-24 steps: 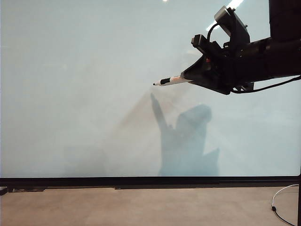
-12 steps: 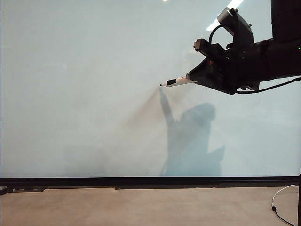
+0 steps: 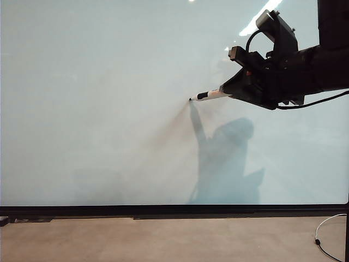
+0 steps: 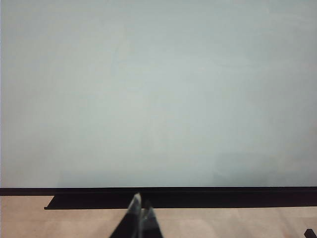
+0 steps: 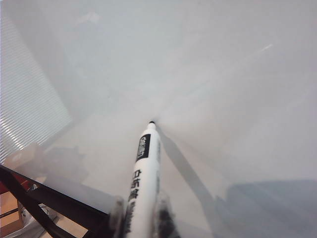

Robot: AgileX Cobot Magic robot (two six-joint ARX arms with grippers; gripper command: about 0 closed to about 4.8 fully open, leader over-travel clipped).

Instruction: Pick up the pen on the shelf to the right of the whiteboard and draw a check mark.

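The whiteboard (image 3: 109, 109) fills the exterior view, with a thin black frame along its lower edge. My right gripper (image 3: 232, 91) reaches in from the upper right, shut on the pen (image 3: 210, 95), a white barrel with a black front section. The pen points left and its dark tip meets its own shadow on the board. In the right wrist view the pen (image 5: 143, 183) stands between the pads (image 5: 118, 213) with its tip at the board (image 5: 223, 74). No check mark shows on the board. My left gripper (image 4: 140, 210) is shut and empty, low before the board's frame (image 4: 198, 196).
A white cable (image 3: 327, 224) lies on the tan surface at the lower right. The right arm's shadow (image 3: 223, 164) falls on the board below the pen. A ceiling light (image 3: 262, 16) reflects at the board's top.
The right gripper has carried the pen a little to the right and slightly down, and the pen's shadow has closed up to the tip. The left gripper has stayed shut and still.
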